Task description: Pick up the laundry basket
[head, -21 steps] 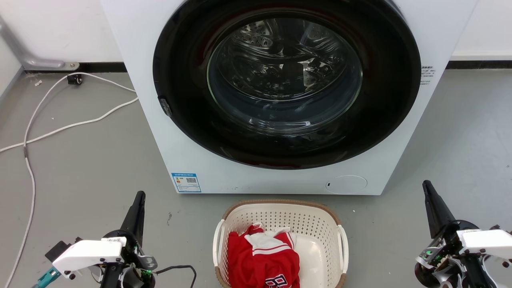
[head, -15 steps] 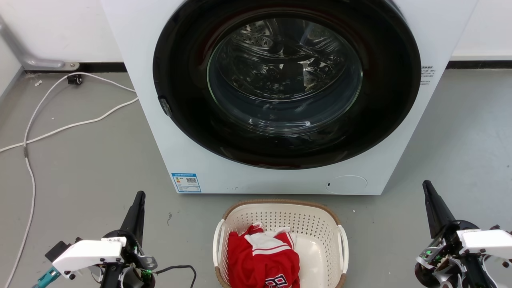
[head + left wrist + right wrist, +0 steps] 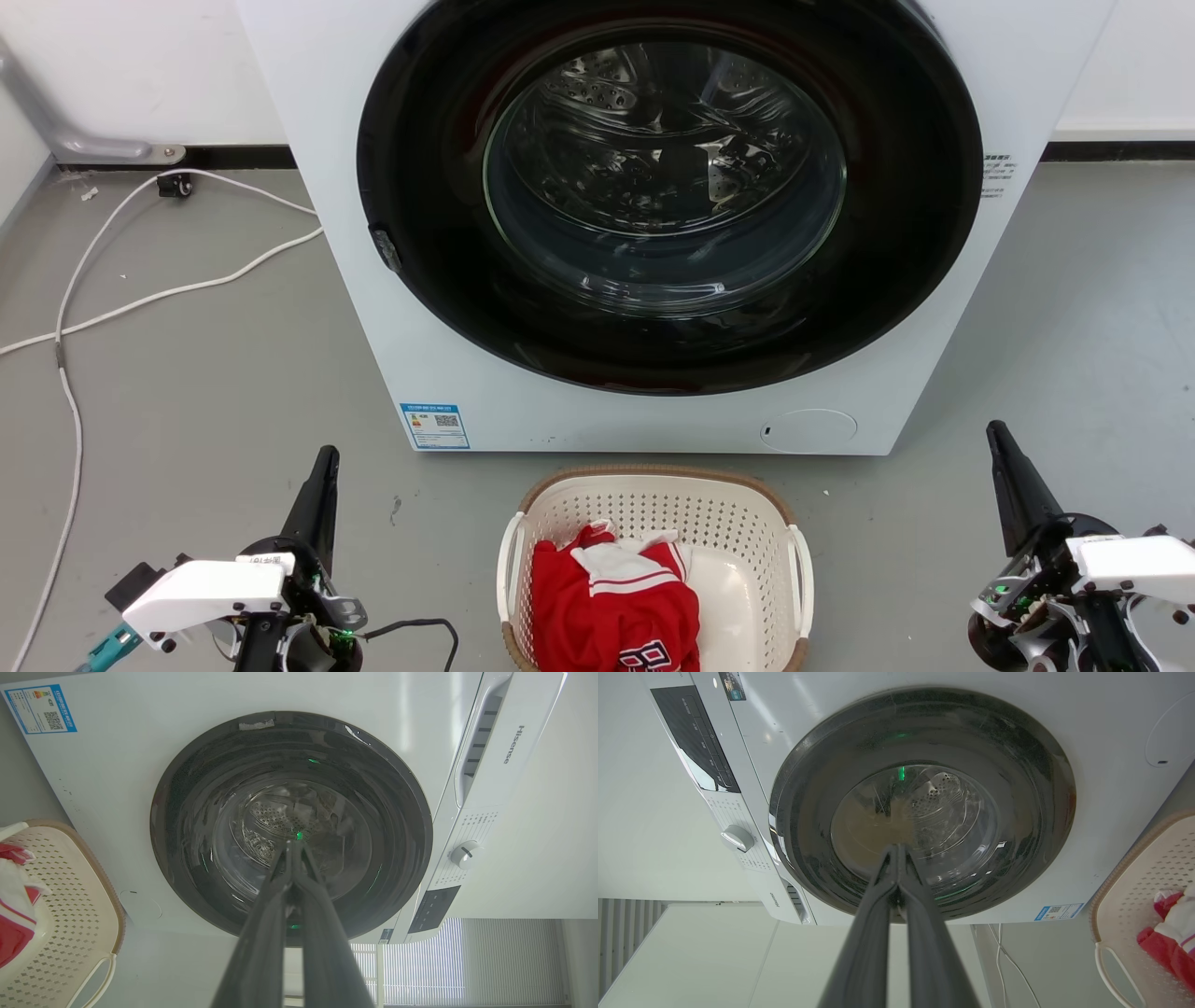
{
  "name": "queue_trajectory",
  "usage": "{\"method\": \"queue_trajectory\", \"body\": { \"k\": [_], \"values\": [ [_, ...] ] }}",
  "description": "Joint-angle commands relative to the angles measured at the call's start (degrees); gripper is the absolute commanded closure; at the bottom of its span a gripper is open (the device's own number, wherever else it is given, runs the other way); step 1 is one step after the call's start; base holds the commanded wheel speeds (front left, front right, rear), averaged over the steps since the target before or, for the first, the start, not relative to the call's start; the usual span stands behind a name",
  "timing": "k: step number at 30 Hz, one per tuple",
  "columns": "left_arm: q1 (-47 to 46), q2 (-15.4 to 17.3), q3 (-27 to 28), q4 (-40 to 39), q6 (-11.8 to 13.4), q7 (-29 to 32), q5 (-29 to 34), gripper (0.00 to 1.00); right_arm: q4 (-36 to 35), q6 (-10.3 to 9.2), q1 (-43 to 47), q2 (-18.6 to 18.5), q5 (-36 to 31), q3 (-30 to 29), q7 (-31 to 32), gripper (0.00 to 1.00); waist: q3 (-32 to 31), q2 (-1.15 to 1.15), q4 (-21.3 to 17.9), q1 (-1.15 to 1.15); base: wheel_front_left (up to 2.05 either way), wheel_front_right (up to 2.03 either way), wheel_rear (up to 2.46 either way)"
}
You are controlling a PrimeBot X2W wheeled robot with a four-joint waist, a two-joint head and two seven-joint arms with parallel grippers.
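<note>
**Position.** The basket (image 3: pixel 672 511) stands on the floor (image 3: pixel 187 420), just in front of the washer (image 3: pixel 392 308) and about midway between the two tools. A red garment (image 3: pixel 607 607) lies in it, heaped toward its left side. The basket's near end is cut off by the head view.

**Tools.** The left tool (image 3: pixel 326 459) and right tool (image 3: pixel 997 437) each have their fingers pressed together and hold nothing. Both stand well apart from the basket and point toward the washer.

**Risks, as judged:**
- Neither tool can take a handle while its fingers are together. An approach made without spreading them would only push the basket.
- The left handle (image 3: pixel 505 569) and right handle (image 3: pixel 801 579) are thin loops. A shallow or off-centre pinch is likely to slip once weight comes on.
- The load sits to one side. If the arms rise unevenly the basket could tilt and spill the garment.
- The basket's far rim is near the washer. A forward swing on lifting could strike it.
- A dark lead (image 3: pixel 420 630) hangs from the left tool, between it and the basket. It could snag on the inward move.
</note>
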Motion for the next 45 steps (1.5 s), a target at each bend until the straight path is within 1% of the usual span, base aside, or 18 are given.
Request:
{"method": "queue_trajectory", "body": {
  "k": [1, 2, 3, 6, 11, 17, 20, 28, 40, 41, 42, 45],
  "values": [
    [-0.6, -0.1, 0.2, 0.1, 0.0, 0.3, 0.2, 1.0, 0.1, 0.17, -0.6, 0.2, -0.4, -0.1, 0.3, 1.0, 0.0, 0.0, 0.0, 0.0, 0.0, 0.0, 0.0],
    [-0.6, -0.1, 0.2, 0.1, 0.0, 0.3, 0.2, 1.0, 0.1, 0.17, -0.6, 0.2, -0.4, -0.1, 0.3, 1.0, 0.0, 0.0, 0.0, 0.0, 0.0, 0.0, 0.0],
    [0.1, 0.0, 0.0, 0.2, 0.0, 0.0, 0.0, 0.0, 0.1, 0.0, 0.1, 0.0, 0.0, 0.0, 0.1, 0.0, 0.0, 0.0, 0.0, 0.0, 0.0, 0.0, 0.0],
    [1.0, -0.3, -0.3, 1.2, 0.0, -0.2, -0.1, 0.0, 1.1, -0.01, 1.1, 0.1, 0.0, 0.2, -0.1, 0.0, 0.0, 0.0, 0.0, 0.0, 0.0, 0.0, 0.0],
    [1.0, -0.3, -1.6, 0.3, 0.0, -1.6, 0.3, 0.0, 0.6, 0.0, 1.4, 0.1, -0.9, 1.2, -1.6, 0.0, 0.0, 0.0, 0.0, 0.0, 0.0, 0.0, 0.0],
    [0.8, 0.1, -3.5, -0.8, 0.0, -3.4, 3.6, 0.0, -0.2, 0.01, 1.5, 0.1, -4.6, 2.1, -3.3, 0.0, 0.0, 0.0, 0.1, 0.0, 0.0, 0.0, 0.0],
    [0.7, 0.0, -3.6, -1.8, 0.0, -4.2, 6.4, 0.0, -0.8, 0.01, 1.6, 0.1, -8.4, 2.3, -4.1, 0.0, 0.0, 0.0, 0.1, 0.0, 0.0, 0.0, 0.0],
    [0.9, -0.2, -4.5, -4.4, 0.0, -6.2, 16.3, 0.0, -3.6, 0.02, 1.7, 0.2, -21.7, 2.7, -6.1, 0.0, -0.2, 0.0, 0.1, 0.0, 0.0, 0.0, 0.0],
    [1.7, 0.1, -7.2, -5.9, 0.0, -8.8, 32.2, 0.0, -6.3, 0.04, 2.6, 0.2, -38.0, 3.0, -7.1, 0.0, -0.7, 0.0, 0.2, 0.0, 0.0, 0.0, 0.0],
    [1.7, 0.1, -7.2, -5.9, 0.0, -8.8, 32.2, 0.0, -6.3, 0.04, 2.6, 0.2, -38.0, 3.0, -7.1, 0.0, -0.7, 0.0, 0.2, 0.0, 0.0, 0.0, 0.0],
    [1.7, 0.5, -7.6, -6.0, 0.0, -9.2, 35.2, 0.0, -6.6, 0.04, 2.8, 0.2, -41.2, 3.0, -7.0, 0.0, -0.8, 0.0, 0.2, 0.0, 0.0, 0.0, 0.0],
    [1.9, 1.0, -8.5, -6.1, 0.3, -9.8, 39.8, 0.0, -7.0, 0.05, 3.1, 0.2, -45.8, 3.1, -6.9, 0.0, -0.9, 0.0, 0.3, 0.0, 0.0, 0.0, 0.0]
  ]
}}
